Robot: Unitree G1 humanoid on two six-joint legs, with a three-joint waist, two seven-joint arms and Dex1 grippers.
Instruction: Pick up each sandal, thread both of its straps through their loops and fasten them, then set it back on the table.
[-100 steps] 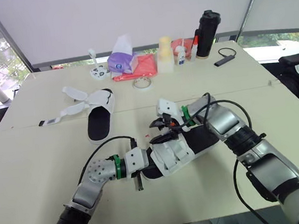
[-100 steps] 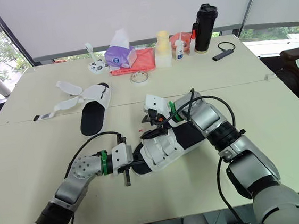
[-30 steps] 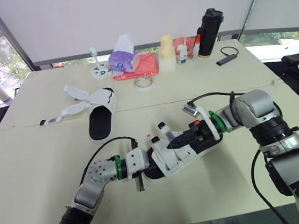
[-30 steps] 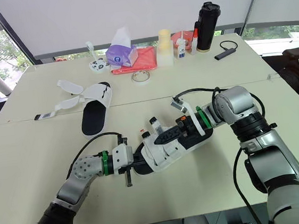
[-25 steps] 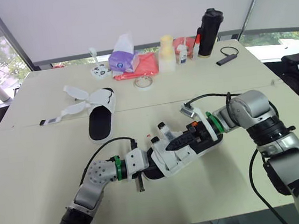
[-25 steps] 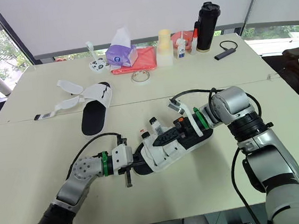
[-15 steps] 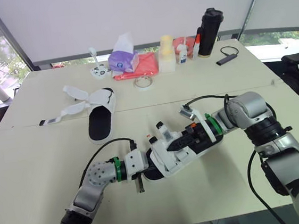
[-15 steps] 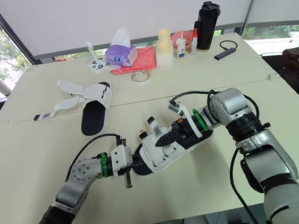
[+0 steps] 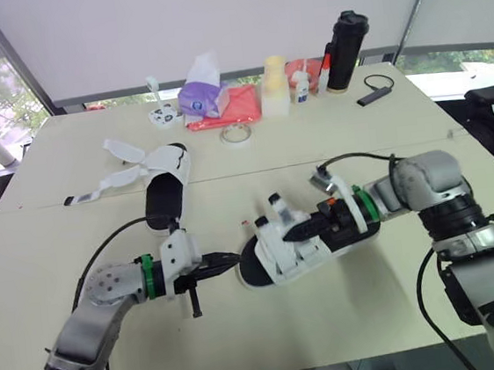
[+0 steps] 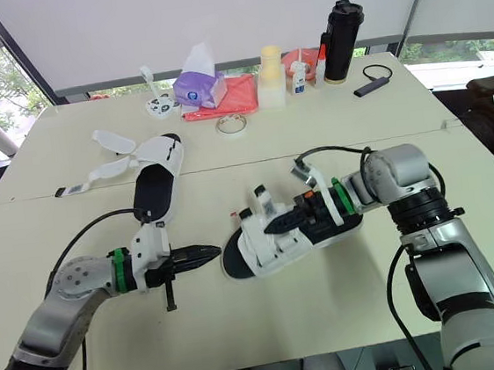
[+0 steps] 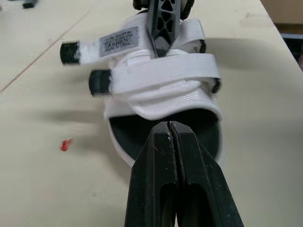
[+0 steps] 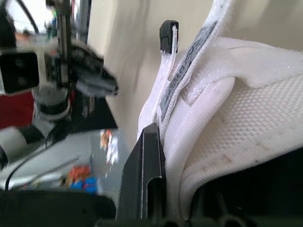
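A white sandal with a black footbed (image 9: pixel 277 260) lies on the table in front of me, its two straps folded over the top. My right gripper (image 9: pixel 299 230) is shut on the sandal's upper strap (image 12: pixel 213 71), with one black finger (image 12: pixel 142 179) pressed against the webbing. My left gripper (image 9: pixel 227 260) is shut and holds nothing, a short gap left of the sandal's toe end (image 11: pixel 163 118). The second sandal (image 9: pixel 165 192) lies further back on the left with its straps (image 9: pixel 126 160) spread loose over the table.
Along the far edge stand a purple tissue pack (image 9: pixel 201 96), a red cloth (image 9: pixel 241 108), a tape roll (image 9: pixel 235 135), a yellow cup (image 9: pixel 274 85), small bottles (image 9: pixel 300 89) and a black flask (image 9: pixel 344 42). A black dongle (image 9: pixel 372 95) lies far right.
My left gripper has lifted away from the sandal's toe end and drawn back to the left. The right gripper has shut on the strap, and the sandal has shifted slightly right.
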